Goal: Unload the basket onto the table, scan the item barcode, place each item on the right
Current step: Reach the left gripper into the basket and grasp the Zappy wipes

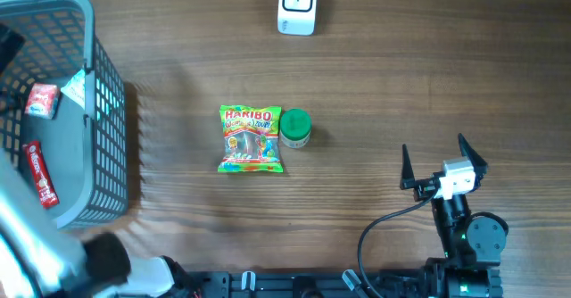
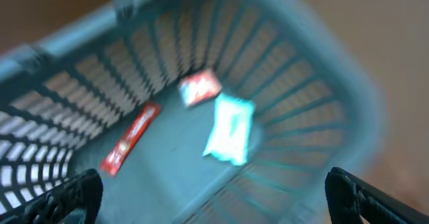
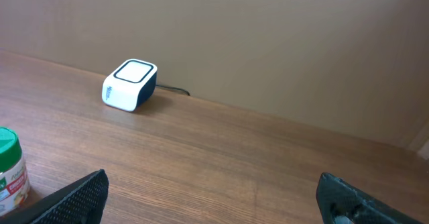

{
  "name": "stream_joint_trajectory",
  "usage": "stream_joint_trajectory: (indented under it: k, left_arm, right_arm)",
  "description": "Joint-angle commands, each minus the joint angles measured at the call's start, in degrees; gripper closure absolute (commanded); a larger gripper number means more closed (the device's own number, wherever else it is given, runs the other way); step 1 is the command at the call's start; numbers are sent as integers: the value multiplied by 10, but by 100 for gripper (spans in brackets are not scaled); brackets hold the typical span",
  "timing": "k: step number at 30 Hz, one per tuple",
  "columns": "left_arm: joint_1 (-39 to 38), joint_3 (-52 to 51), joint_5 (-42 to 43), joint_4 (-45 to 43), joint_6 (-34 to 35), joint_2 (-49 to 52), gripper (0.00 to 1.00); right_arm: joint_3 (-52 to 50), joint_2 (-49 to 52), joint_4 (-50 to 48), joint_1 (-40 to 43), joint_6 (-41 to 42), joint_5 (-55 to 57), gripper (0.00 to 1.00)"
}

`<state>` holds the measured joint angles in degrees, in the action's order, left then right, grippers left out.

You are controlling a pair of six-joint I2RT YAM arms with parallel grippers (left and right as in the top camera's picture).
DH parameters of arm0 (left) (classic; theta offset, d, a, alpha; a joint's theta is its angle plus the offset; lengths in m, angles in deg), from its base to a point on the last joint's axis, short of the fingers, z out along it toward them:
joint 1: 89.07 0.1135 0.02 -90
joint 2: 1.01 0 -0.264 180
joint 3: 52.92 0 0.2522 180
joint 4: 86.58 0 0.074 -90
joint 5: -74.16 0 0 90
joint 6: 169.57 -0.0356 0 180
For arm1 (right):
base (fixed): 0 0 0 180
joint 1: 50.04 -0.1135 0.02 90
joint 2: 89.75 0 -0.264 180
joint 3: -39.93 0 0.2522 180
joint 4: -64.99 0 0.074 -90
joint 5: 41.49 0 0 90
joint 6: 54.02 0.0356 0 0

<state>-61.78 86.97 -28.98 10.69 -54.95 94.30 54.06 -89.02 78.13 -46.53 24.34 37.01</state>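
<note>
Both arms' jaws spread wide, nothing held.
Overhead: glossy flat Haribo bag [image 1: 251, 138] mid-way across woodgrain table [image 1: 401, 75], just beside round green-lidded jar [image 1: 295, 128]; right gripper [image 1: 433, 146] well apart. Left wrist: left gripper [image 2: 214, 197] over blue lattice plastic basket [image 2: 100, 70]. Right wrist: rounded white scanner box [image 3: 129, 84].

Left wrist view smeared: basket [image 2: 322, 117] ahead of the left claw [image 2: 214, 192] blurry, its three packets [image 2: 229, 131] unreadable; at left in the right wrist view, the green-lidded jar [image 3: 9, 170] cut by the edge
</note>
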Motion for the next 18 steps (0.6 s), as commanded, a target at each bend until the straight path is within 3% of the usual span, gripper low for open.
stream_joint_trajectory:
  k: [1,5,11,18]
  left_arm:
    - [11,-85,13,-31,14,58,0]
    - [11,-183,19,-110,10,90,0]
    - [10,-390,106,-313,-43,96,0]
    - [11,-469,109,-448,-80,120,0]
  right_arm:
    - [-1,-5,-2,-2,-3,2,0]
    - [-1,-5,-2,-2,-3,2,0]
    - [-1,-5,-2,-2,-3,1,0]
    - [-1,-5,-2,-2,-3,2,0]
